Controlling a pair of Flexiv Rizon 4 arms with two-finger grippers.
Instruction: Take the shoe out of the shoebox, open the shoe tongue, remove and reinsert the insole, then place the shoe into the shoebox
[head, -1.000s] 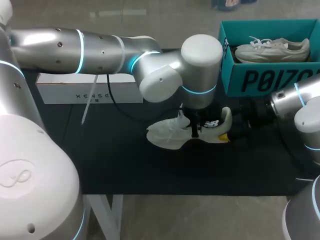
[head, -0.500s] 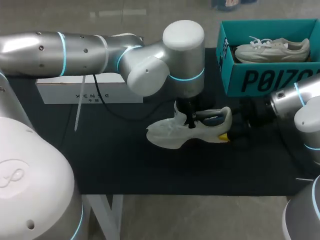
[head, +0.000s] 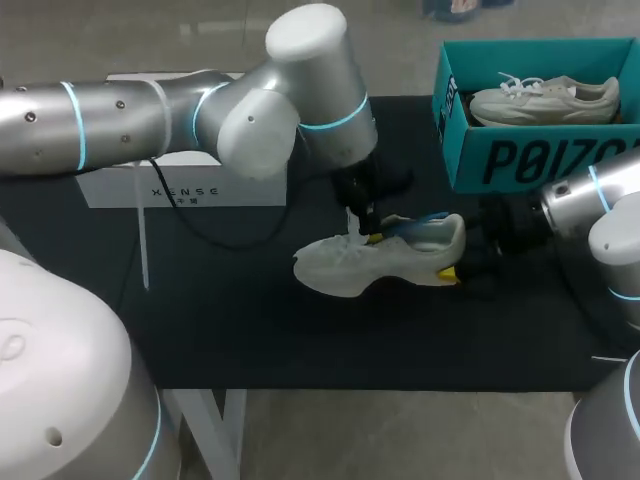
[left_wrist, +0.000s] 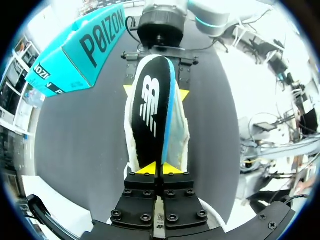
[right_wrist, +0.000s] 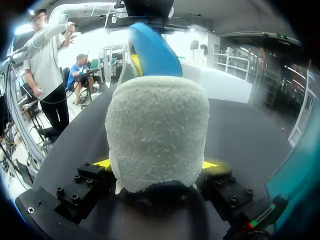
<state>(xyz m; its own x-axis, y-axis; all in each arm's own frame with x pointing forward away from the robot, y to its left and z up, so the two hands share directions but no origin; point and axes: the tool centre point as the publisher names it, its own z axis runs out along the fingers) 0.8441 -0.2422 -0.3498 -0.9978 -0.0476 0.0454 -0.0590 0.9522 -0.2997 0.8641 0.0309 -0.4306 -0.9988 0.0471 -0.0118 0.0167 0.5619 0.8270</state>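
Head view high behind, looking down; wrist views close, opposed, sharing shoe.

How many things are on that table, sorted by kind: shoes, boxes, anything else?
Shoes: 2, the loose off-white sneaker and the boxed off-white sneaker.
Boxes: 2, the teal cardboard shoebox and the long white box.
Insoles: 1, the black and blue insole, partly out of the loose sneaker.
Total: 5.

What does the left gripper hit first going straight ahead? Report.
The left gripper grips the insole; straight on, that would likely jam into the middle of the shoe, held by the right gripper.
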